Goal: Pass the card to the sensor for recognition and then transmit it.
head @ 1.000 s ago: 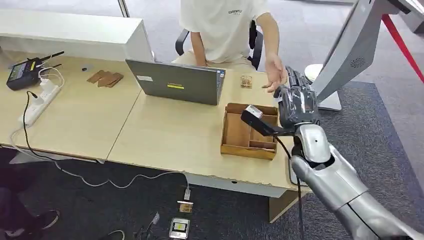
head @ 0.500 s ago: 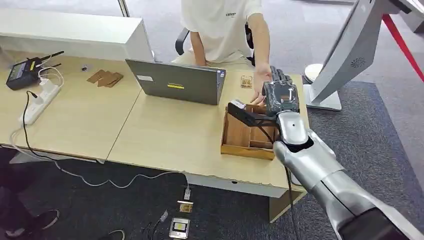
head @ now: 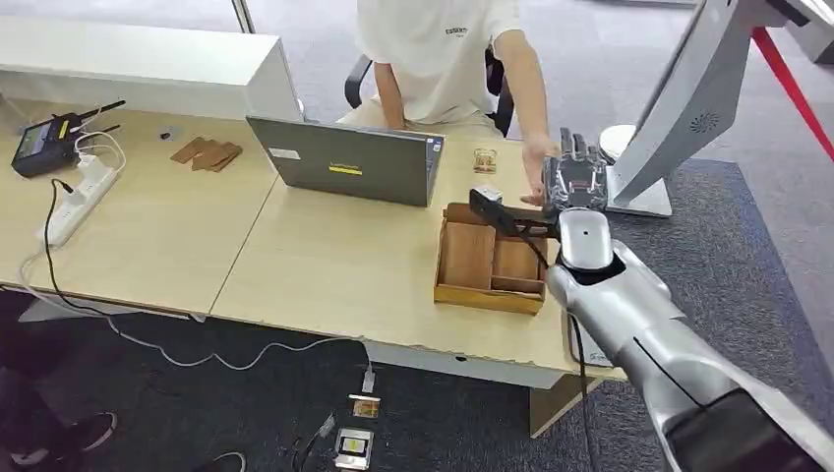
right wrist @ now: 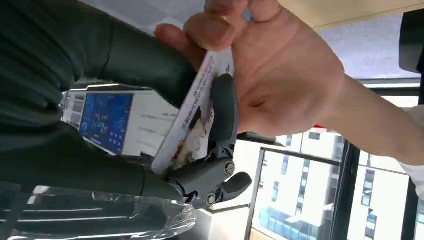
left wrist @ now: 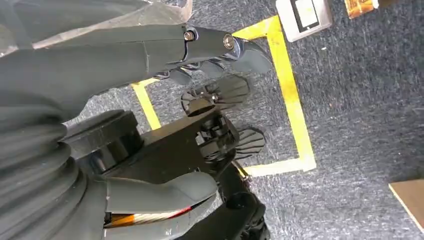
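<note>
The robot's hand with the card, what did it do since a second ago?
The right hand swung toward the laptop, then back toward the person. The person's hand has now closed on the card, which the robot's hand also holds. The wooden tray and laptop stayed put.

Even, bright indoor light falls on the counter, with soft, faint shadows. In the right wrist view, daylit windows glare behind, and the near hand is dark and blurred.
</note>
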Available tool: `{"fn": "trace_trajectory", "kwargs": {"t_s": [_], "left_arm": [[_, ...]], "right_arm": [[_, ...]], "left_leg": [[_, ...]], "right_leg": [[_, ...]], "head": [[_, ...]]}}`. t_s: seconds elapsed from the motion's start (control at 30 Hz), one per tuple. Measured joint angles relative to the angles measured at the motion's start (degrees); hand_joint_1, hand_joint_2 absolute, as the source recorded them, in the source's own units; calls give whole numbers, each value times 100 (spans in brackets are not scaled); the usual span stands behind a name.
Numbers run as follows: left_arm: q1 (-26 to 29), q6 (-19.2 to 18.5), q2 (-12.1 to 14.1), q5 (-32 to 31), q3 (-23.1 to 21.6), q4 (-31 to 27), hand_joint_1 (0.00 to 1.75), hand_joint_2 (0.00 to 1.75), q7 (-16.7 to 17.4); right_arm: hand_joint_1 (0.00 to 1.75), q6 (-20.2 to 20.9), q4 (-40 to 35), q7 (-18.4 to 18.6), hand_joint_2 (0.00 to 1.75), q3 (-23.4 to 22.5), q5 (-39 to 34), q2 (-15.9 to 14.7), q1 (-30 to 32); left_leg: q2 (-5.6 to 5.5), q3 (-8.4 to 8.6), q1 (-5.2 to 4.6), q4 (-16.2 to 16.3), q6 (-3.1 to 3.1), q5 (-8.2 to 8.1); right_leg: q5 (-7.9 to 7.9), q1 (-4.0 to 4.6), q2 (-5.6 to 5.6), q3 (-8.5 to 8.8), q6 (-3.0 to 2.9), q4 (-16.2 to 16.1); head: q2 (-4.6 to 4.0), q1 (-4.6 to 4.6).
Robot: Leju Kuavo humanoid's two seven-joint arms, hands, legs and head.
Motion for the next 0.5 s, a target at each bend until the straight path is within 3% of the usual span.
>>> {"fn": "trace_trajectory", "kwargs": {"t_s": [0.37, 0.5], "left_arm": [[-8, -9, 0, -70, -4, 0, 0, 175, 7], [-6, 4, 0, -76, -4, 2, 0, 175, 4]], "right_arm": [[0, -160, 153, 116, 175, 90, -20, -24, -31], [0, -562, 166, -66, 175, 76, -326, -31, -32]], "left_leg": [[1, 1, 0, 0, 0, 0], [0, 1, 0, 0, 0, 0]], "right_leg": [[1, 0, 1, 1, 0, 0], [2, 0, 1, 1, 0, 1]], "head": [[0, 0], [0, 0]]}}
